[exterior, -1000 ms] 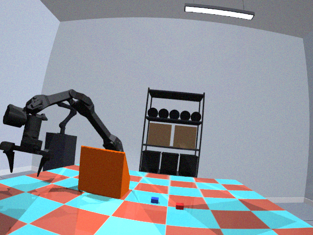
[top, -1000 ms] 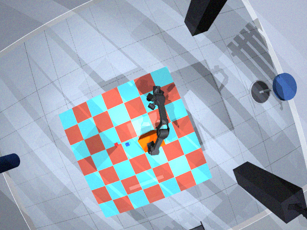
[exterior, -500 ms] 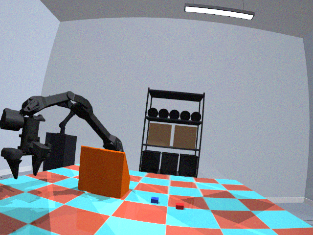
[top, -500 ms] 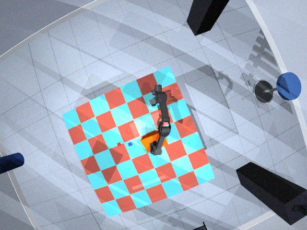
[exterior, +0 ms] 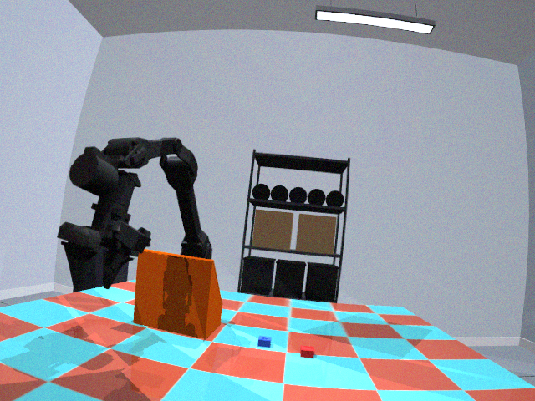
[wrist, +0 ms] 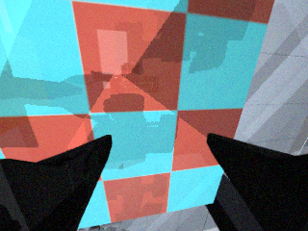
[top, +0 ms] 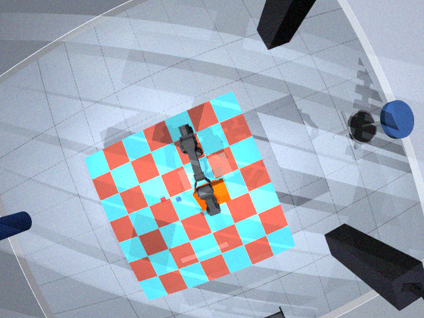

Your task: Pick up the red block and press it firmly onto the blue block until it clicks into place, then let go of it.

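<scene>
The claw (top: 189, 138) (exterior: 90, 282) (wrist: 160, 139) stood wide and unladen; we found red block (top: 163, 199) (exterior: 307, 352) and blue block (top: 178, 199) (exterior: 264, 342) apart, with grasp, pressing and release outstanding.

Pale blue-grey walls meet a darker grey ceiling, where a long, lit lamp (exterior: 374, 20) hangs. Beyond the far edge of the worktop (top: 241, 207) (exterior: 242, 362) (wrist: 132, 140), chequered in cyan and coral red, a black shelf rack (exterior: 347, 185) stands near the wall. It carries five dark round objects (exterior: 298, 195), two brown panels (exterior: 272, 229) and three black bins (exterior: 289, 278). Seen from above, a blue round-topped stool (top: 397, 119) stands well apart from the worktop's right edge, on a grey tiled floor (top: 78, 92) streaked with shadows.
</scene>
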`<state>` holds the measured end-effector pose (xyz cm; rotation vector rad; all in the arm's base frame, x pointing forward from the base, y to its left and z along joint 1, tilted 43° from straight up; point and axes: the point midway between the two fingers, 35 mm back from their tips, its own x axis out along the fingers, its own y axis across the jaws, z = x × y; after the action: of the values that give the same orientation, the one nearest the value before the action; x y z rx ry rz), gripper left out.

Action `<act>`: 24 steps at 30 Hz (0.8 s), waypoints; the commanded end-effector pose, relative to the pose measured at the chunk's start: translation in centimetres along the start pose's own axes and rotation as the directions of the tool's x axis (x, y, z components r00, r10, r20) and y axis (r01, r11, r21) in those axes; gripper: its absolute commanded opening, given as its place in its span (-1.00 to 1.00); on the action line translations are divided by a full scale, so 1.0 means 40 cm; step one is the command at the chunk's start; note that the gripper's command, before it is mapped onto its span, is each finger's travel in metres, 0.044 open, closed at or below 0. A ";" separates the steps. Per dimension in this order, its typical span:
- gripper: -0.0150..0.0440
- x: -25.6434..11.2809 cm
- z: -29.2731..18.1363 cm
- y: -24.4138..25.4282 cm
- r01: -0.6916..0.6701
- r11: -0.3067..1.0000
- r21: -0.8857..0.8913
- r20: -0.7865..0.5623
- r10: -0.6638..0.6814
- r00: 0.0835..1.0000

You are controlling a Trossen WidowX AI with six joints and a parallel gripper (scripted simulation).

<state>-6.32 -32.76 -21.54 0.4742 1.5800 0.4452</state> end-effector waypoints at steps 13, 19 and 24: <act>1.00 -0.110 0.583 0.160 0.051 0.998 0.029 0.094 -0.054 0.994; 1.00 -0.099 0.802 0.342 0.005 1.000 0.008 0.127 -0.006 0.992; 1.00 -0.066 0.940 0.536 -0.066 0.998 -0.012 0.132 0.067 0.989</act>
<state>30.04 -19.50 -11.12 0.5141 1.4452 0.4335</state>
